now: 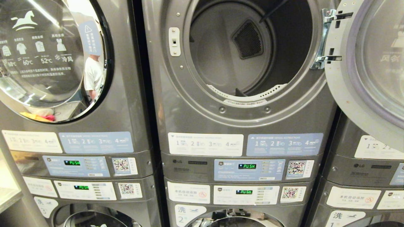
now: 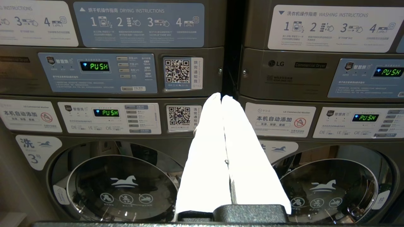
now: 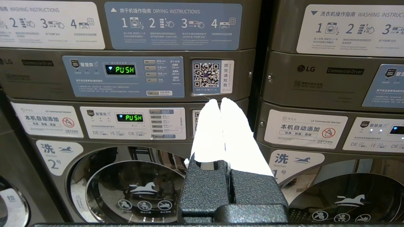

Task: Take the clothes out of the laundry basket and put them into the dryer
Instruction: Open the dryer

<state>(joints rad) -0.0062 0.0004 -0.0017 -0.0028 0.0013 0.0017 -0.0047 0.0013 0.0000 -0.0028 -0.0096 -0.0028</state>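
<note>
Nearest the lens in each wrist view is a pincer with its white fingers pressed together and nothing between them: the left pincer (image 2: pixel 221 98) and the right pincer (image 3: pixel 220 101) both point at the control panels (image 3: pixel 129 77) of the stacked machines, and neither shows in the head view. Beyond them, the middle dryer (image 1: pixel 240 63) stands with its door (image 1: pixel 366 63) swung wide to the right and its drum (image 1: pixel 227 53) bare. No laundry basket and no loose clothes appear in any view, so where they sit cannot be told. Clothes should be light, limp and apt to trail, so I judge a pinch into a bunched fold would hold better than an edge. The room is a laundry with grey machines side by side; the left door glass (image 1: pixel 47 56) mirrors a person in a white shirt.
</note>
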